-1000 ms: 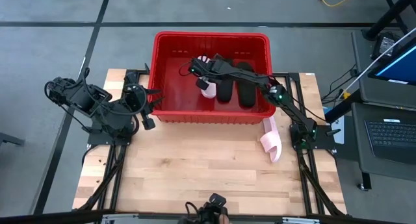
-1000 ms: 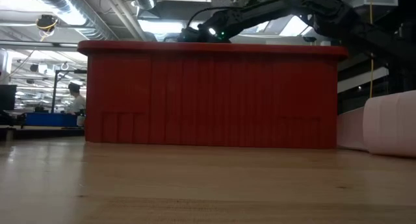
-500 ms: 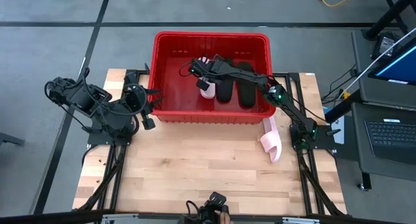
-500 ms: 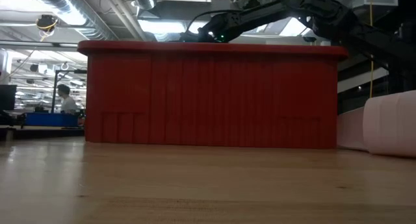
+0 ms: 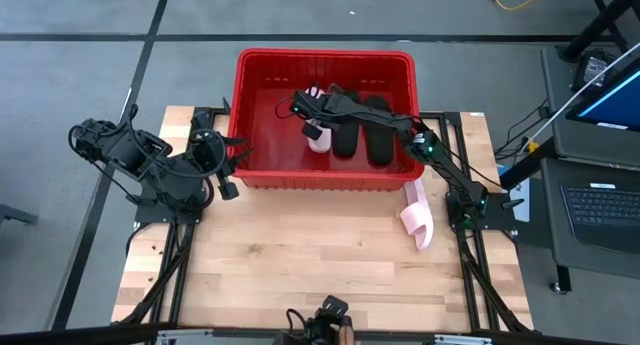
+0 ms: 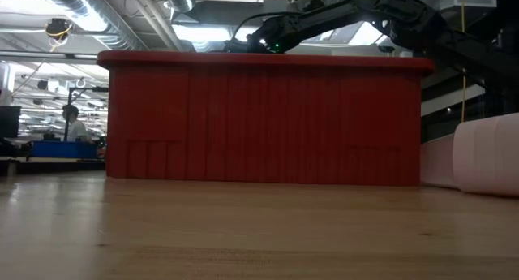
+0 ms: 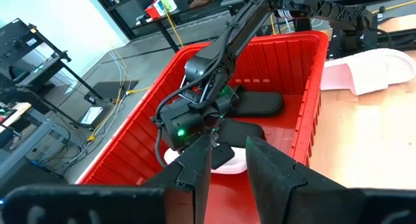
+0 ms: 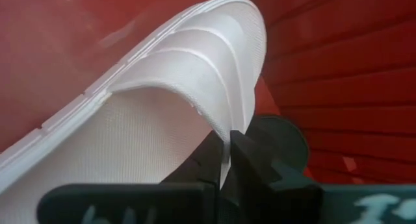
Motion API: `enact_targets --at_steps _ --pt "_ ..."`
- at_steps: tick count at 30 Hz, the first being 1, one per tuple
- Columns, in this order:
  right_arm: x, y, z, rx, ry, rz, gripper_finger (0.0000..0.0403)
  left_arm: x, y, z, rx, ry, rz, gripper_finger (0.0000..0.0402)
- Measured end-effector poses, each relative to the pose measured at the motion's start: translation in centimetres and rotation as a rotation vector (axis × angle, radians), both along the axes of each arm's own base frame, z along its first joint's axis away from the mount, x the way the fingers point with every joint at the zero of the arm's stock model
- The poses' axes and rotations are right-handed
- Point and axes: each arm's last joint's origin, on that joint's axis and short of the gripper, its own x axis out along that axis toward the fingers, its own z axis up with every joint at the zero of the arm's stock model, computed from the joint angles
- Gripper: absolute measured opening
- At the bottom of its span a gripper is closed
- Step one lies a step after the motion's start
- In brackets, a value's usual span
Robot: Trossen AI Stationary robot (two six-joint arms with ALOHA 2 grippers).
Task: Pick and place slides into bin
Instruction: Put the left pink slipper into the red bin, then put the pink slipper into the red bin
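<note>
The red bin [image 5: 260, 85] stands at the table's far edge. Two black slides [image 5: 362, 135] lie side by side on its floor. My right gripper [image 5: 315, 118] reaches into the bin from the right and is shut on a pale pink slide [image 5: 319, 138], left of the black ones. The second pink slide [image 5: 417, 217] lies on the table by the bin's near right corner. My left gripper [image 5: 232, 167] is open and empty, outside the bin's near left corner. My right gripper pinches the edge of the pink slide's wide strap [image 8: 218, 113] between its two fingertips [image 8: 242, 160]. It comes at it from above, slanting down from the table's right. The slide is inside the bin; whether its sole rests on the floor I cannot tell.
The bin's near wall [image 6: 259, 122] fills the low view and hides its inside. The wooden table [image 5: 300, 265] in front of the bin holds the second pink slide. The bin's left end [image 5: 270, 125] holds no slides. A person [image 6: 71, 122] shows far behind the table.
In the low view my right arm's wrist has sunk a little behind the bin's rim, then kept still. The slides and the bin stand as before.
</note>
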Motion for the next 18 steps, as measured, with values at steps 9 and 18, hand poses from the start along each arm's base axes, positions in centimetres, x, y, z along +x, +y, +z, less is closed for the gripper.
enact_targets --at_steps 9,18 --pt "0.08 0.02 -0.01 0.017 -0.015 0.008 0.0063 -0.25 0.13 -0.33 0.021 0.045 0.001 0.0089" --pt "0.24 -0.04 0.10 0.011 -0.052 -0.009 0.0118 -0.20 0.01 -0.42 -0.011 0.062 -0.041 0.0088"
